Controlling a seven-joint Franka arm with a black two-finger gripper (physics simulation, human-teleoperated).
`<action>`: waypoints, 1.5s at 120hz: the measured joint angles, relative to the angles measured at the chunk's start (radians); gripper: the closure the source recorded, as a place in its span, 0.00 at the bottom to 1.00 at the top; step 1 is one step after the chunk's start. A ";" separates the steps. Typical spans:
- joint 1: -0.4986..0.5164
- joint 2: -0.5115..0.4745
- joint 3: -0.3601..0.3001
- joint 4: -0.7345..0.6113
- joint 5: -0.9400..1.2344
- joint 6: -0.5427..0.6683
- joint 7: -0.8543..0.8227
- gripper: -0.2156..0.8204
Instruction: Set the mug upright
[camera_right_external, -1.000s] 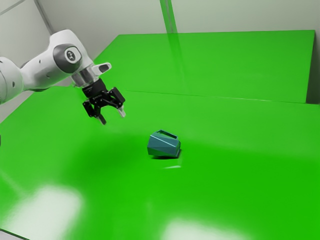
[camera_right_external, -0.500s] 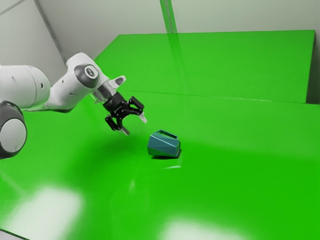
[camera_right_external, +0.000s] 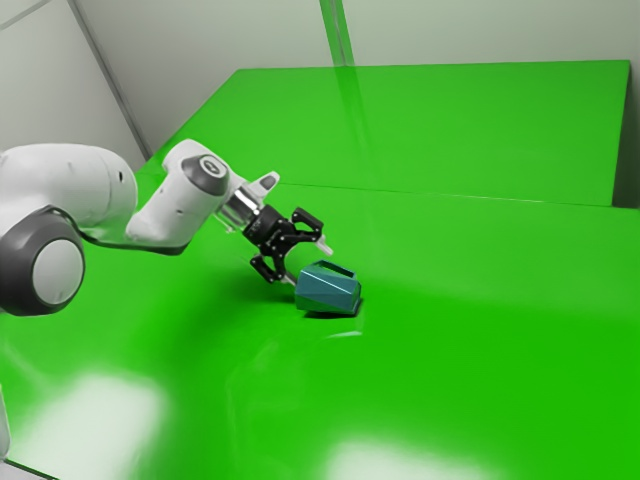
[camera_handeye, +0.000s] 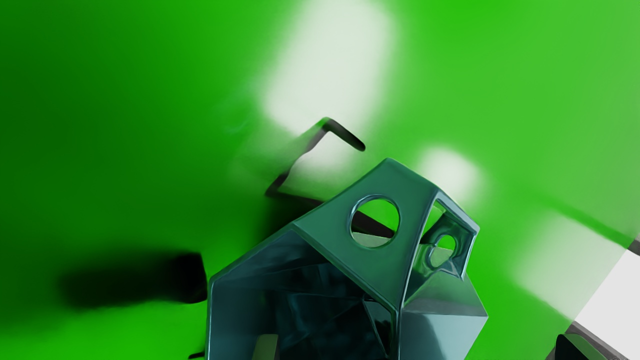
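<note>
The teal, faceted mug (camera_right_external: 328, 290) lies on its side on the green table, its handle uppermost in the exterior view. My gripper (camera_right_external: 308, 264) is open beside the mug's end at the exterior view's left, tilted down toward it. In the wrist view the mug (camera_handeye: 445, 330) shows its dark hollow mouth toward the hand. The open gripper (camera_handeye: 420, 348) has one fingertip (camera_handeye: 266, 348) overlapping the mouth and the other outside the mug's wall. Whether the first is inside the mouth I cannot tell.
The green table (camera_right_external: 480, 380) spreads around the mug, with bright reflections on its surface. Behind it stands a green panel (camera_right_external: 430, 125) against pale walls.
My arm has come down and toward the exterior view's right, bringing the gripper from above the table to the mug. The mug has not moved.
</note>
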 joint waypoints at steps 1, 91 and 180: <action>0.000 0.001 -0.002 0.000 -0.003 0.000 0.000 0.21; -0.031 0.009 -0.016 0.048 0.001 0.013 -0.020 0.94; -0.103 -0.318 -0.082 -0.153 0.883 0.186 -0.103 0.97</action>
